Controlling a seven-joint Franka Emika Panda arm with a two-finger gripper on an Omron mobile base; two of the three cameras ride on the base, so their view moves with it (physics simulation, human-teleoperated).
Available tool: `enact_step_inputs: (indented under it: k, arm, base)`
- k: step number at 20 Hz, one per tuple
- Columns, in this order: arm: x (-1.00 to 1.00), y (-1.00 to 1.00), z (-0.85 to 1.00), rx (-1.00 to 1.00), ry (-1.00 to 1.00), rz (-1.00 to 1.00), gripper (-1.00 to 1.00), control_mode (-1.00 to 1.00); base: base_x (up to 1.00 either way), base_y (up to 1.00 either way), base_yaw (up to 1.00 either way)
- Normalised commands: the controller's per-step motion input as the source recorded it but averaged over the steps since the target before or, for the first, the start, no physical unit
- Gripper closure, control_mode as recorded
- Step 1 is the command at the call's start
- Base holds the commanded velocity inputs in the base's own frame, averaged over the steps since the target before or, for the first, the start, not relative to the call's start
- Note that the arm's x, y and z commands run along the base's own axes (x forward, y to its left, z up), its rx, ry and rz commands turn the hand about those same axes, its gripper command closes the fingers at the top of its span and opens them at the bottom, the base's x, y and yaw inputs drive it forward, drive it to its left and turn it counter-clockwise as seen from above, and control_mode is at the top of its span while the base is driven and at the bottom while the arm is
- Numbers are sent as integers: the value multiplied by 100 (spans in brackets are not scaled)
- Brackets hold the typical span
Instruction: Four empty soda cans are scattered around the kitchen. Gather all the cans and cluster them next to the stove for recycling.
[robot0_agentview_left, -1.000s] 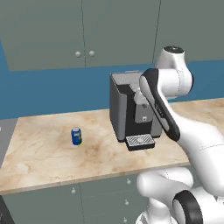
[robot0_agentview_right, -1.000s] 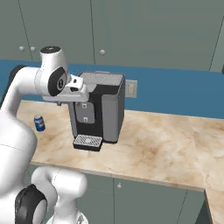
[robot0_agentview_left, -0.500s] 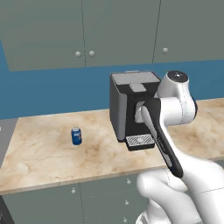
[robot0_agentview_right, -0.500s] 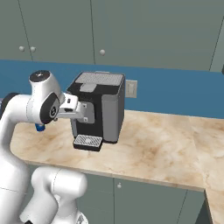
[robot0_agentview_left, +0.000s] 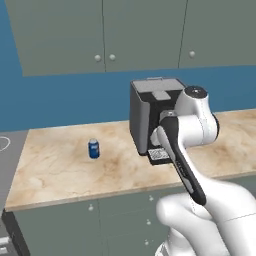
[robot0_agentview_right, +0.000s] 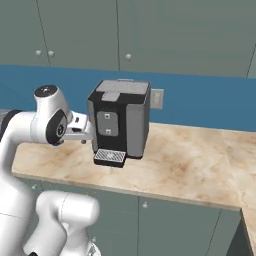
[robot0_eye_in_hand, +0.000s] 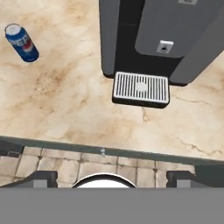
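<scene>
Hand view shows the blue soda can standing upright on the beige counter, up and to the left of the jaws, with the coffee machine well apart on its right. The jaws are spread wide and hold nothing. They hang before the counter edge, so the arm must probably reach forward and leftward.

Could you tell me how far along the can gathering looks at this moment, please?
Nothing looks gathered yet. The small blue soda can with a silver top stands alone on the beige marble counter, left of the black coffee machine. The end effector holds nothing, its fingertips wide apart. Collecting this can is still ahead.
</scene>
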Motion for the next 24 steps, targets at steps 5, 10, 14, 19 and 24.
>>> enact_step_inputs:
  k: [5, 10, 14, 19, 24]
  arm:
    - [0, 0, 0, 0, 0, 0, -100, 100]
    - [0, 0, 0, 0, 0, 0, -100, 100]
    - [0, 0, 0, 0, 0, 0, -100, 100]
    - [0, 0, 0, 0, 0, 0, -100, 100]
    - [0, 0, 0, 0, 0, 0, -100, 100]
  base:
    - [-16, 85, 0]
    - [-1, 92, 2]
    - [-5, 64, 6]
    - [15, 12, 0]
    - [31, 29, 0]
